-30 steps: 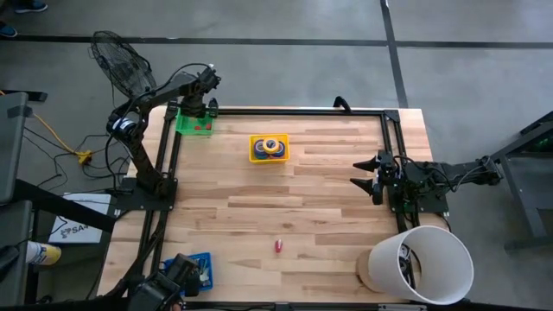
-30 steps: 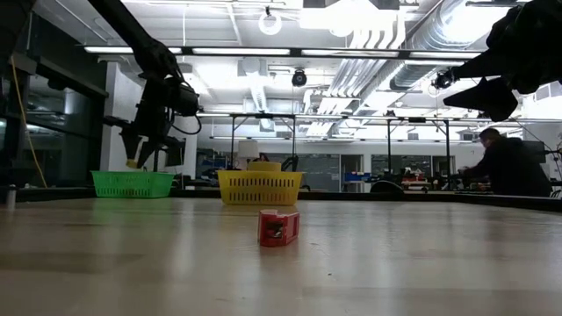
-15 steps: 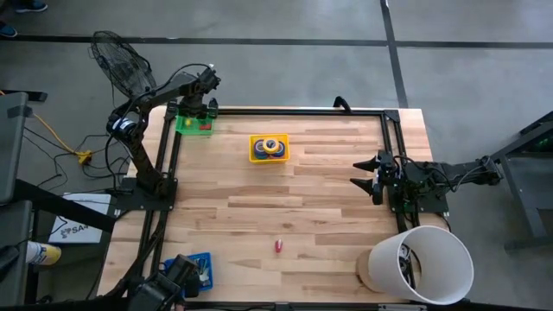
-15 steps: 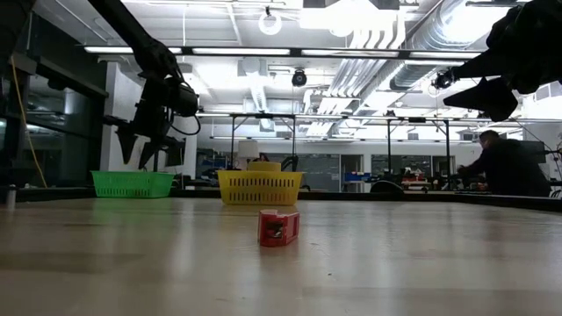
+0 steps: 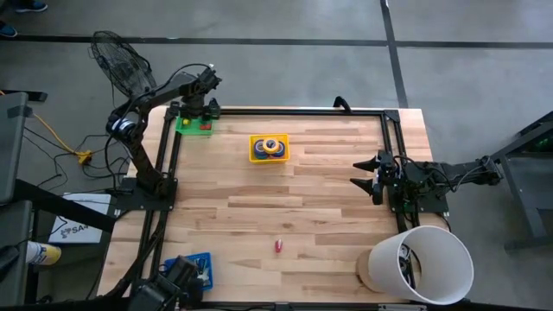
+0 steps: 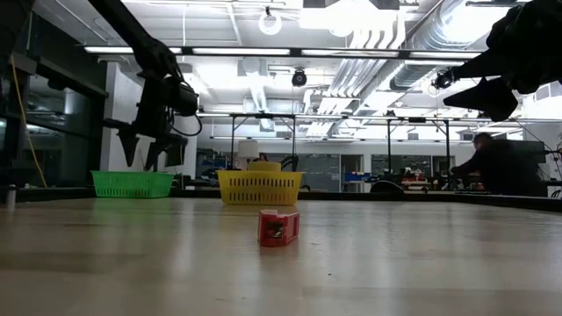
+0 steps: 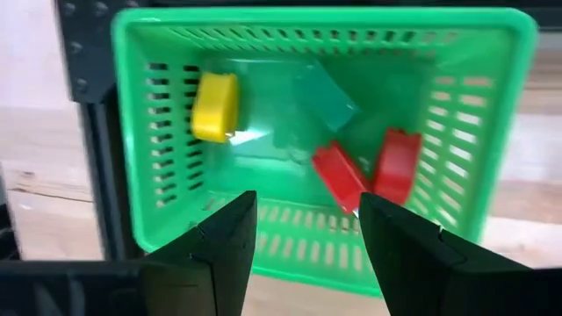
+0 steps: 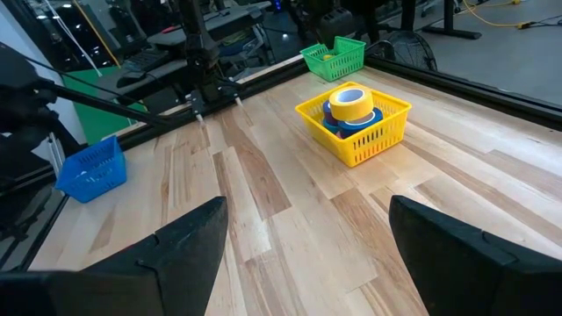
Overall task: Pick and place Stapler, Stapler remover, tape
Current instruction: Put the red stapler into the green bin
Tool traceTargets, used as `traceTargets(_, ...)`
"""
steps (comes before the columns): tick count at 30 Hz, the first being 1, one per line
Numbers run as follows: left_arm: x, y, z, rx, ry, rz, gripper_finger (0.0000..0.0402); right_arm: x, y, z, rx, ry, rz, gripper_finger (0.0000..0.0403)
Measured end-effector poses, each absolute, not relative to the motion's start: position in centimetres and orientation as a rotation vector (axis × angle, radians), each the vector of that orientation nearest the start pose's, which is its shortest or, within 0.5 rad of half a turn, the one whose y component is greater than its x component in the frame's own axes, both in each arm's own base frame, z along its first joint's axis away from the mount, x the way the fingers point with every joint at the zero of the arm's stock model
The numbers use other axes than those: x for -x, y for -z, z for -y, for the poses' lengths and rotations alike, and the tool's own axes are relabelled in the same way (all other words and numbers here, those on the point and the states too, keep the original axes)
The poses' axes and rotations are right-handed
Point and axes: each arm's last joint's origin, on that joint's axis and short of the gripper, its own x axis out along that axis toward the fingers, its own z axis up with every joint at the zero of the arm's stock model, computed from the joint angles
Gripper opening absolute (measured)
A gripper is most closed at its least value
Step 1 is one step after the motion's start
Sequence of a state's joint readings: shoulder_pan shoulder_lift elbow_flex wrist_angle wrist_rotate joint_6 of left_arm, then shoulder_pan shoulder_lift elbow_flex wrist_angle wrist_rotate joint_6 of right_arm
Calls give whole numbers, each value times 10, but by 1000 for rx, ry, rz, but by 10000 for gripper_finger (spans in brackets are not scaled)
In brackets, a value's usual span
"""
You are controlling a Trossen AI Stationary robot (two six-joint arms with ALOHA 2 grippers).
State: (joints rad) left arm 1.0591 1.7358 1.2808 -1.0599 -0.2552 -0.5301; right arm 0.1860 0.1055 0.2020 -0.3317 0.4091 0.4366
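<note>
My left gripper (image 7: 307,206) hangs open above the green basket (image 7: 492,105) at the table's far left corner (image 5: 195,122), its fingers pointing down and touching nothing. In the basket lie a yellow piece (image 7: 214,106), two red pieces (image 7: 341,175) (image 7: 397,164) and a green piece (image 7: 325,95). Another small red piece (image 5: 278,246) lies on the bare table, near the front. Whether these are staplers or stapler removers I cannot tell. Tape rolls (image 8: 351,107) fill the yellow basket (image 5: 269,148). My right gripper (image 8: 307,211) waits open at the table's right side (image 5: 365,174).
A blue basket (image 5: 198,266) stands at the near left corner, and a white bucket (image 5: 421,263) at the near right. A black frame rail (image 5: 285,110) runs along the far edge. A person (image 6: 496,167) works in the room beyond the table.
My left gripper has opened above the green basket without shifting. The small yellow piece that showed between its fingertips a second ago is gone from them and now lies in the basket.
</note>
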Motion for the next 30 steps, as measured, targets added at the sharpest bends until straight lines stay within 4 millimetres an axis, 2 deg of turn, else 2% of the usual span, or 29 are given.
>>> traceTargets(7, -157, -231, -267, 971, -1405, -1136, 195, -88, -193, -5, -364, 267, -173, 307)
traceTargets(15, -174, -249, -246, 943, -1370, -1064, 195, -88, -193, -5, -364, 267, -173, 307)
traceTargets(22, -201, -250, -223, 935, -1305, -1056, 195, -88, -193, -5, -363, 267, -173, 307)
traceTargets(30, -234, -250, -188, 952, -1234, -1044, 195, -88, -193, -5, -364, 267, -173, 307)
